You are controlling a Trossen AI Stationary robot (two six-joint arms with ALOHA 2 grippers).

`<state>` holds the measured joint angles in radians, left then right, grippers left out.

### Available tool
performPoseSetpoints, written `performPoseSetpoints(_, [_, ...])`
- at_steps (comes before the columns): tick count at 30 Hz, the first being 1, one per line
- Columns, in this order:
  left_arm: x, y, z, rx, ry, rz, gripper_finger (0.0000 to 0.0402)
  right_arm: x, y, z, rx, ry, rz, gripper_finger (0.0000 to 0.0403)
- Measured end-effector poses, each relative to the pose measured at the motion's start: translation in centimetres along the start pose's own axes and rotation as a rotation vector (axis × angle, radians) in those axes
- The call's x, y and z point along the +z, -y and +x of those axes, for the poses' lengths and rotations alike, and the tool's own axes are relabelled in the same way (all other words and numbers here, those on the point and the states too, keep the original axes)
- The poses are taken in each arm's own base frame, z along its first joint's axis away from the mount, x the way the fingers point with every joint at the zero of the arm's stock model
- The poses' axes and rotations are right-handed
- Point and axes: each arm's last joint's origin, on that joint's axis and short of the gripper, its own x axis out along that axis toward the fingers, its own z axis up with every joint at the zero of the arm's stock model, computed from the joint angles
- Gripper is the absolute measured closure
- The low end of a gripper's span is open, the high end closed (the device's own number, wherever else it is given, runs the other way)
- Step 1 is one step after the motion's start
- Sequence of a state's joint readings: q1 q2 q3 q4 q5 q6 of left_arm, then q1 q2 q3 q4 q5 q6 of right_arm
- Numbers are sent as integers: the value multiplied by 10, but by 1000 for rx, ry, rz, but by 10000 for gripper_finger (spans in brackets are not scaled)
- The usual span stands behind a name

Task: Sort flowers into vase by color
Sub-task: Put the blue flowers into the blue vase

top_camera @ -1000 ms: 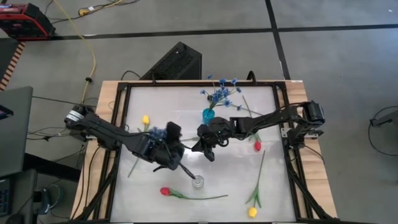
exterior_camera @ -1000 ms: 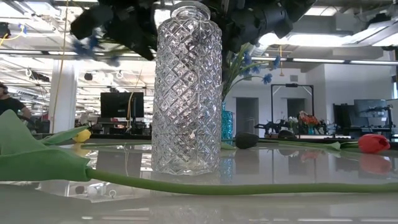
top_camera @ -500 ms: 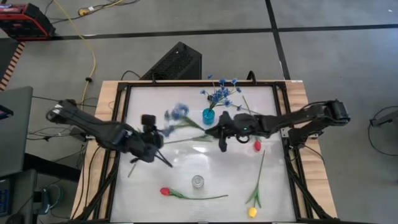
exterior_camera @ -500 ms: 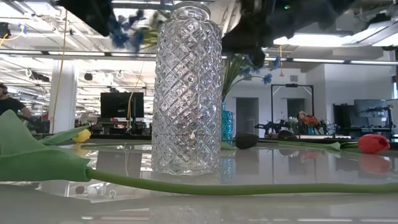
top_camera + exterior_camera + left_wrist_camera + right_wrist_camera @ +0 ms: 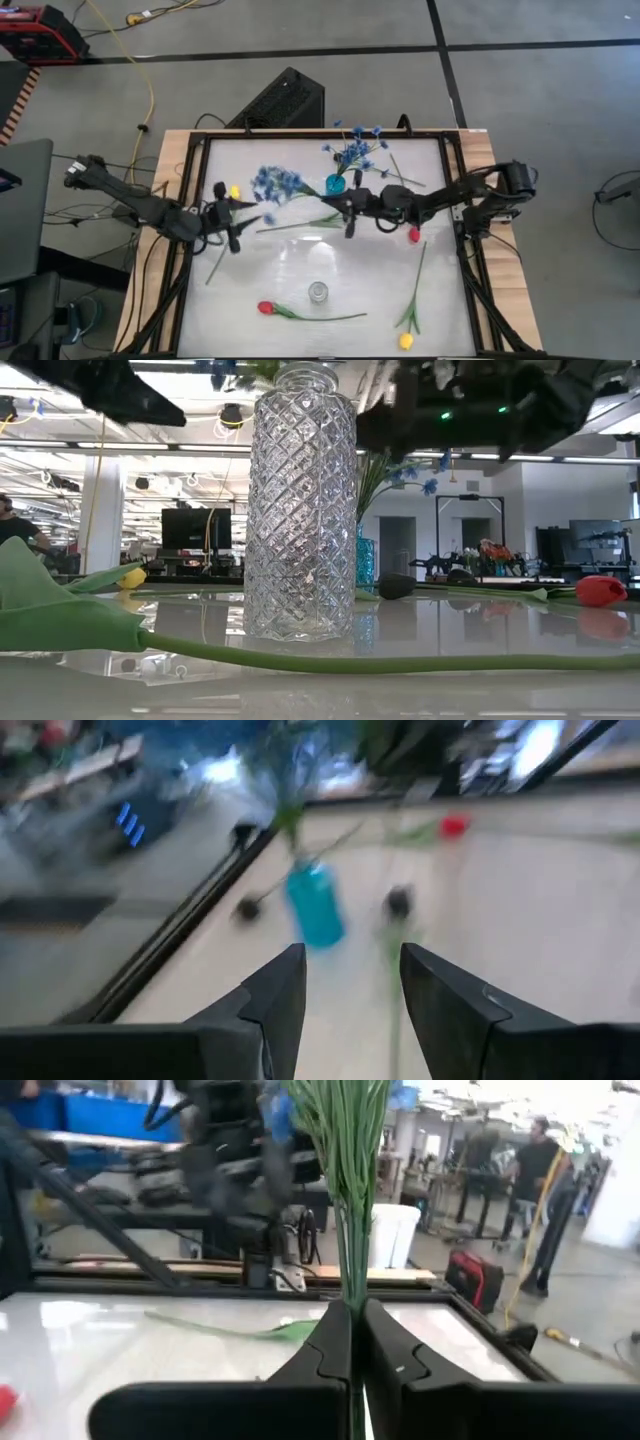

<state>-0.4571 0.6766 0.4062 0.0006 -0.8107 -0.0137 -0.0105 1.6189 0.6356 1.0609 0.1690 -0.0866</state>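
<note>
Overhead view: right gripper (image 5: pixel 349 211) near the table's middle, just beside the teal vase (image 5: pixel 334 185), pinching the stem of a blue flower spray (image 5: pixel 276 183) whose blossoms hang over the left half of the table; left gripper (image 5: pixel 226 212) at the left side, close to a yellow tulip (image 5: pixel 234 192) lying on the surface; clear glass vase (image 5: pixel 318 292) toward the front, with a red tulip (image 5: pixel 266 308) beside it; a second red tulip (image 5: pixel 413 235) and a second yellow tulip (image 5: pixel 406 341) on the right half; blue flowers (image 5: pixel 355 148) standing in the teal vase; right wrist view alone shows that gripper's jaws pressed together around a bundle of thin green stems (image 5: pixel 349 1140), and people in the room beyond; left wrist view alone shows the left fingers (image 5: pixel 268 998) spread apart with nothing between them, the teal vase visible past them; low view sets the clear glass vase in the foreground, a green stem (image 5: pixel 350 658) lying in front of it, both arms dark overhead
</note>
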Motion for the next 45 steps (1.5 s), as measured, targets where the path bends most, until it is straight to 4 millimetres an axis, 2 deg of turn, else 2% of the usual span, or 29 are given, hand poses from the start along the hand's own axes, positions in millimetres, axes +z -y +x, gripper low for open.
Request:
performPoseSetpoints(4, [-33,2,3,-65,233,-25,249,-7,7,10,-89,123,-73,370])
performPoseSetpoints(8, [-53,-6,0,-92,402,-108,249,-14,14,10,-215,271,-135,370])
performPoseSetpoints(14, [-51,-6,4,-133,380,-116,249,-42,29,22,-281,183,-159,370])
performPoseSetpoints(21, [-56,-3,6,-165,350,-88,249,-57,45,25,-371,130,-162,370])
performPoseSetpoints(38, [-57,-3,7,-162,338,-52,249,-56,48,25,-433,111,-209,370])
performPoseSetpoints(45, [-58,-2,7,-156,326,-46,249,-59,46,25,-422,90,-175,370])
